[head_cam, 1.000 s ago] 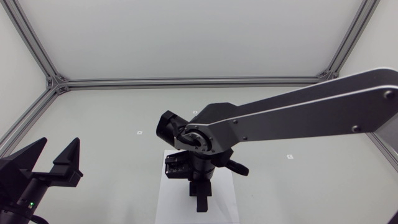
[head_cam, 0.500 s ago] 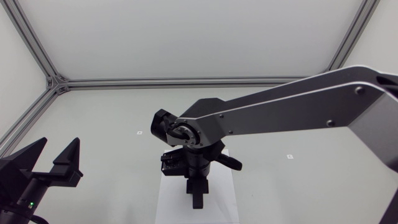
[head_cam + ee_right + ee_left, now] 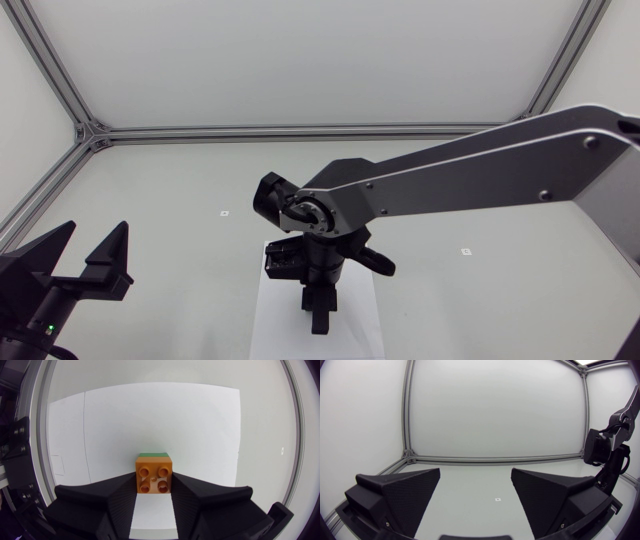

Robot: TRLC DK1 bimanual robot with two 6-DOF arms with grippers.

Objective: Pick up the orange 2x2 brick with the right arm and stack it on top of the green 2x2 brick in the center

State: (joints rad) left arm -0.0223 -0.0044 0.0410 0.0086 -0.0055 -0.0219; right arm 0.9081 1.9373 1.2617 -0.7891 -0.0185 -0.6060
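The right gripper (image 3: 154, 481) is closed on the orange brick (image 3: 154, 474). Its fingers are held one brick-width apart, one against each side face, and the four studs are turned toward the wrist camera.

Just beyond the far edge of the orange brick, a narrow strip of the green brick (image 3: 153, 454) is seen. The green brick therefore lies directly under the held one, offset only slightly toward the far side. Whether the two bricks are already touching cannot be told from these views.

Both bricks are located over the white sheet (image 3: 200, 430) laid at the centre of the table (image 3: 150, 180). In the head view they are hidden beneath the wrist of the right arm (image 3: 470, 180), which comes in from the right side and points the gripper straight down.

Over the last second the wrist was shifted a little to the left and then brought part of the way back. The gripper tip was kept over the same area of the sheet throughout. This is judged to be fine alignment above the green brick rather than transport, so the carry is taken as complete. The press-down and release are not yet done, and the remaining offset is likely to need removal before the studs can engage.

Farther off, the left gripper (image 3: 96, 232) is held wide open and empty near the table's left edge, its position unchanged.
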